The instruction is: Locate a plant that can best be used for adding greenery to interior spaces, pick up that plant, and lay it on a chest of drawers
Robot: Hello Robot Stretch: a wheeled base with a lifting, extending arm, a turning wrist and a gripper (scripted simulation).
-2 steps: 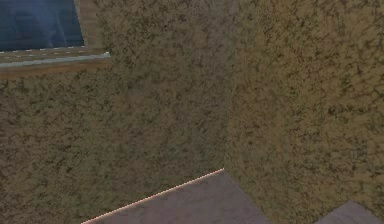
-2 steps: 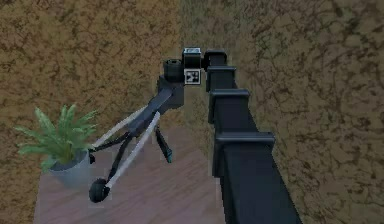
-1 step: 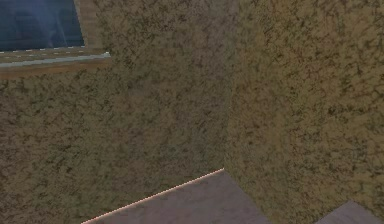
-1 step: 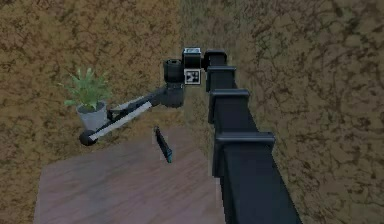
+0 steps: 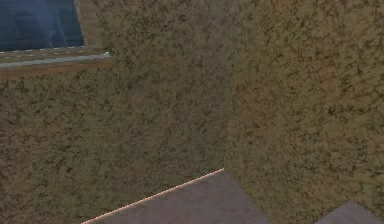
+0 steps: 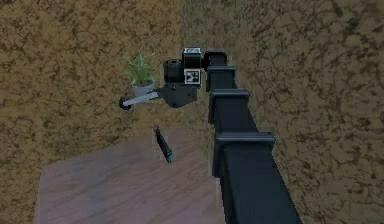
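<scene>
A small green plant [image 6: 141, 68] in a pale grey pot [image 6: 144, 88] hangs at the far end of my gripper [image 6: 131, 100], high in front of the mottled brown wall and clear of the surface below. The gripper holds the plant. The dark arm [image 6: 240, 140] rises from the arm side view's bottom edge to the two white marker squares [image 6: 190, 68]. Below the gripper lies a flat purple-brown surface [image 6: 110, 185].
A small dark slab-like object [image 6: 161, 145] stands tilted on the purple-brown surface, just left of the arm. The forward view faces a corner of mottled brown walls [image 5: 230, 100], with a window [image 5: 40, 25] at the top left and a strip of floor [image 5: 200, 205] along the bottom.
</scene>
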